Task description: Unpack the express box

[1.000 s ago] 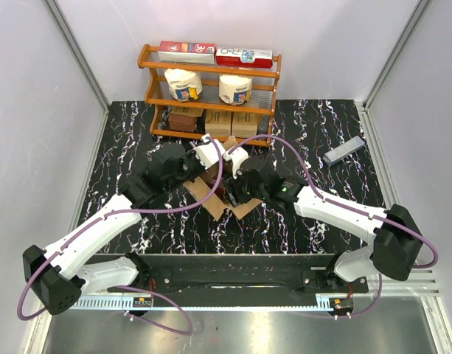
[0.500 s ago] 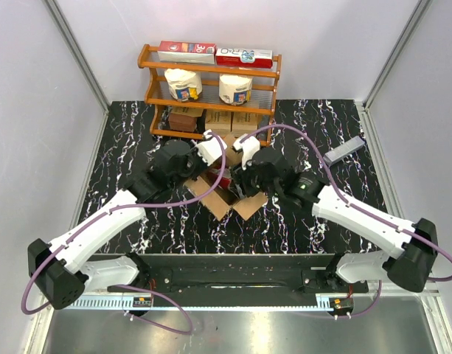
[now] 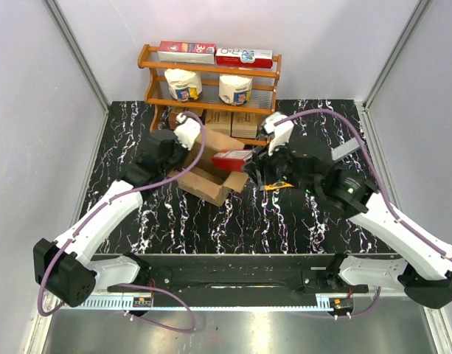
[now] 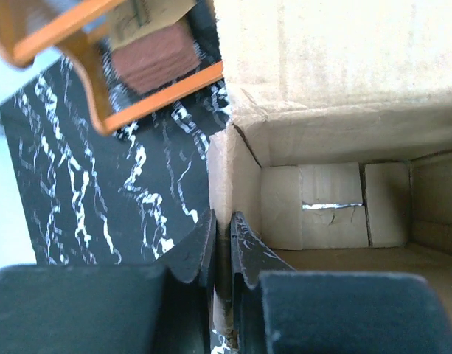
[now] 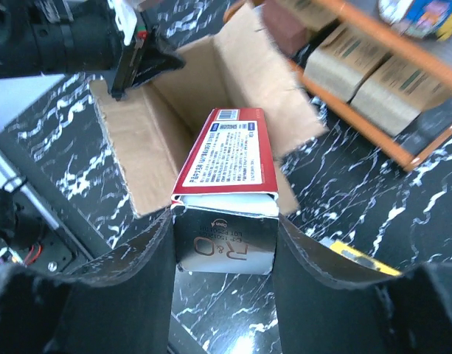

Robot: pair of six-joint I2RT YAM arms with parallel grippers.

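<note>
My left gripper (image 4: 222, 240) is closed on cardboard. Its two fingers pinch the upper edge of one wall of the express box (image 3: 203, 183), one finger inside and one outside, with only the wall's thickness between them. My right gripper (image 5: 224, 251) is clamped on the near end of a red packet (image 5: 227, 151), and its fingers press the two long sides.

Outward from the jaws, the box stands open near the middle of the black marbled table (image 3: 314, 221), just in front of the orange rack (image 4: 163, 97). Its flaps are spread, and the inside that my left wrist camera sees is bare cardboard down to the bottom.

The relation that matters is this. The packet's long axis runs from my right jaws to the left, toward the box. Its free end hangs over the right part of the opening, and it does not seem to touch the walls (from above I cannot tell how high it is). So the box lies to the left of my right jaws, and my left arm is the nearer one to it.

I judge that the packet is nearly free. The next move asks the right arm to draw it to the right, along its own length, while the left arm holds the box steady.
</note>
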